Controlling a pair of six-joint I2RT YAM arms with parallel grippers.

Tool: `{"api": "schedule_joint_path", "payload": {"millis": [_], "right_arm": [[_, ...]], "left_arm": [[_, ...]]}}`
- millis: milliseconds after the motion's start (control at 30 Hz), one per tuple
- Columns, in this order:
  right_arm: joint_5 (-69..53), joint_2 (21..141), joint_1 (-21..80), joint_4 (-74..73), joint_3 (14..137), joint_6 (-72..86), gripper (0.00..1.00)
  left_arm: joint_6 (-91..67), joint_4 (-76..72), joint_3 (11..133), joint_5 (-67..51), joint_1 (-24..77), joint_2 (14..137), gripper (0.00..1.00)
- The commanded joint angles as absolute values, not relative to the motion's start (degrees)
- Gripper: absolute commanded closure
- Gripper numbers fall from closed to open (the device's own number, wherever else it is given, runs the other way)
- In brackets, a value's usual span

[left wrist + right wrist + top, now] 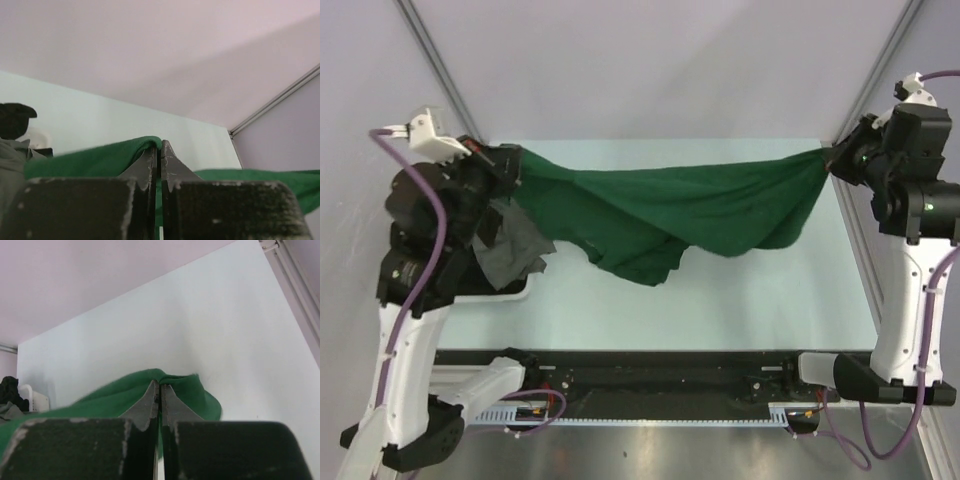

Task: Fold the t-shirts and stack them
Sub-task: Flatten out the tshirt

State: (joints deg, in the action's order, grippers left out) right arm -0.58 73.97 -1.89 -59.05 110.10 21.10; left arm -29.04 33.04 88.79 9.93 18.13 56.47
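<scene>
A dark green t-shirt (690,215) hangs stretched in the air between both arms, sagging in the middle above the table (720,300). My left gripper (510,160) is shut on its left end, and the cloth (95,157) drapes over the closed fingertips (167,155). My right gripper (830,160) is shut on the right end, where green fabric (185,387) bunches round the pinched tips (150,395). A dark grey t-shirt (515,250) lies crumpled under the left arm, with black cloth (15,120) beside it.
A white tray edge (500,295) shows below the grey pile at the left. Metal frame posts (435,60) rise at both back corners. A black rail (670,370) runs along the table's near edge between the arm bases.
</scene>
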Motion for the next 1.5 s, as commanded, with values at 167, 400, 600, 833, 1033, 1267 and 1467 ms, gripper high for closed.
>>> {"api": "schedule_joint_path", "payload": {"millis": [167, 400, 600, 833, 1033, 1267, 1467], "right_arm": [[4.1, 80.2, -1.8, -67.8, 102.1, 21.3, 1.00], [2.9, 92.3, -2.9, -47.8, 79.7, 23.9, 1.00], [4.9, 109.6, -1.4, -40.3, 85.4, 22.2, 1.00], [2.9, 113.6, -1.5, -43.1, 95.1, 20.4, 0.50], [4.4, 94.0, 2.1, -53.8, 84.3, 22.5, 0.02], [-9.1, 67.3, 10.1, -49.7, 50.8, 43.0, 0.18], [-6.1, 63.5, 16.6, -48.3, 40.8, 51.0, 0.27]], "left_arm": [[-29.0, 36.7, 88.6, 4.9, 18.4, 64.2, 1.00], [-38.1, 23.2, 64.7, 4.2, 19.3, 68.7, 1.00], [-36.4, 12.2, 59.5, 9.9, 21.8, 80.9, 1.00], [-32.8, 12.1, 70.3, 12.5, 21.8, 93.5, 1.00], [-35.4, 12.9, 69.3, 12.1, 21.8, 93.9, 1.00], [-37.1, 12.8, 63.9, 11.8, 22.1, 88.6, 1.00], [-36.8, 12.9, 60.3, 11.9, 22.2, 84.6, 1.00]]}}
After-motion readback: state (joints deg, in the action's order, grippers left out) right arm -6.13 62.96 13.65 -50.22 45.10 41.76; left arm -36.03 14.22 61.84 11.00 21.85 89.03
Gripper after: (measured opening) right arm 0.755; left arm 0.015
